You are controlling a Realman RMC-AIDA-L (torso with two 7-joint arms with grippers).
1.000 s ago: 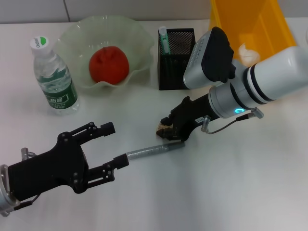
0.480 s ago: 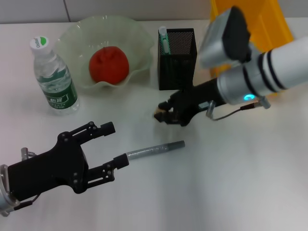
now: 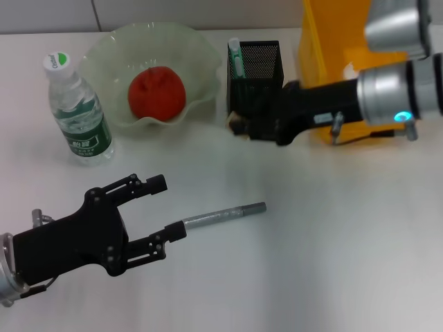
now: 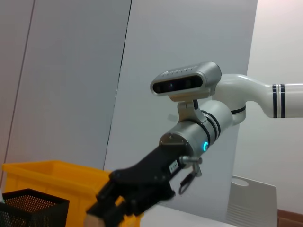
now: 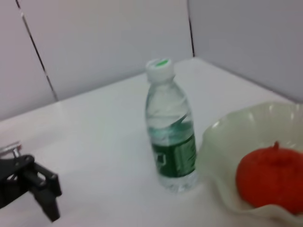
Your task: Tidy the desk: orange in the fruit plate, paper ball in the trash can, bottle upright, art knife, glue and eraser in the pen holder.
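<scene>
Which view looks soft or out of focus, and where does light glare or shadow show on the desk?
Right wrist view: soft throughout, the bottle and orange fuzzy-edged. Head view: sharper, pale glare on the desk near the art knife, faint shadow under the left gripper. Left wrist view: right gripper dark against a bright wall.

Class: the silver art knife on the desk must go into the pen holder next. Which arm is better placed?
Probably the left: its gripper hangs open beside the slim silver art knife, while the right gripper already carries something by the black mesh pen holder.
</scene>
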